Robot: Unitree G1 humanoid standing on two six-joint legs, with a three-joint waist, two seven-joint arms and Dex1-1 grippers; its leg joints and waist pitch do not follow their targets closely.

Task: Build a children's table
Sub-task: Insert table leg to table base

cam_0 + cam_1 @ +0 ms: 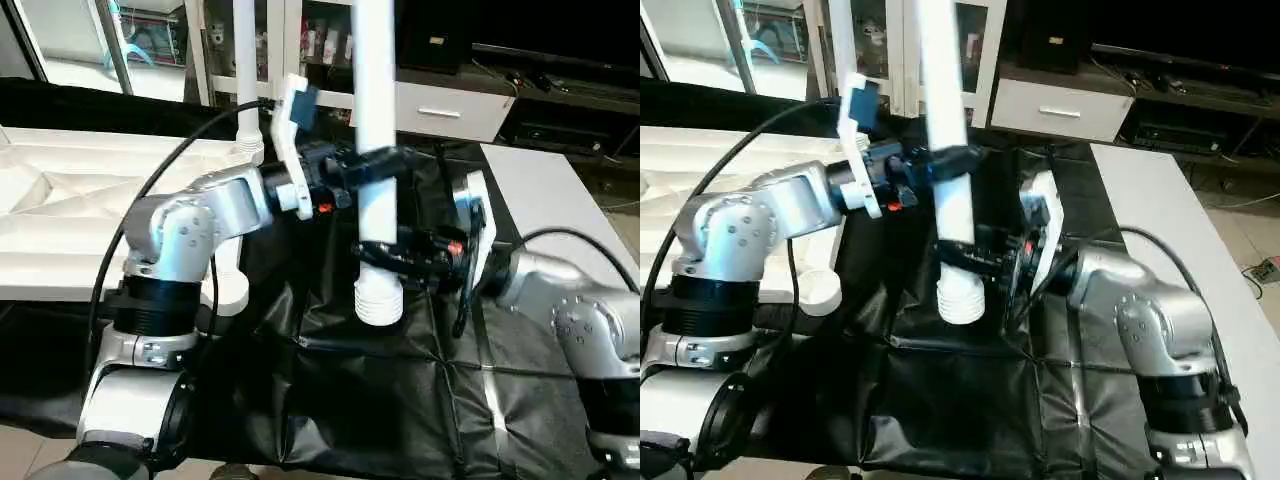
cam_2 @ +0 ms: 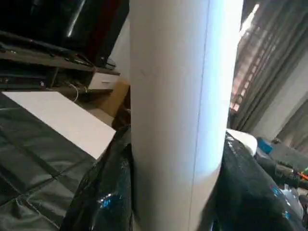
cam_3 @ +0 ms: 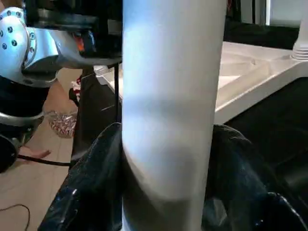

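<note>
Two grippers are clamping one leg (image 1: 374,150) upright above the black cloth (image 1: 400,400): left gripper (image 1: 372,168) gripping higher, right gripper (image 1: 385,255) gripping near the ribbed end, probably a handover to steady it. Tabletop (image 1: 70,200) is lying underside-up at left, another leg (image 1: 245,70) already standing in a corner socket.

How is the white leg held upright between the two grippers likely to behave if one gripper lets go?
The leg looks like stiff plastic, so it should not bend. It is long and upright, with the left gripper above the right gripper, so one grip may let it tilt. Its smooth round surface could slip or roll if dropped.
</note>
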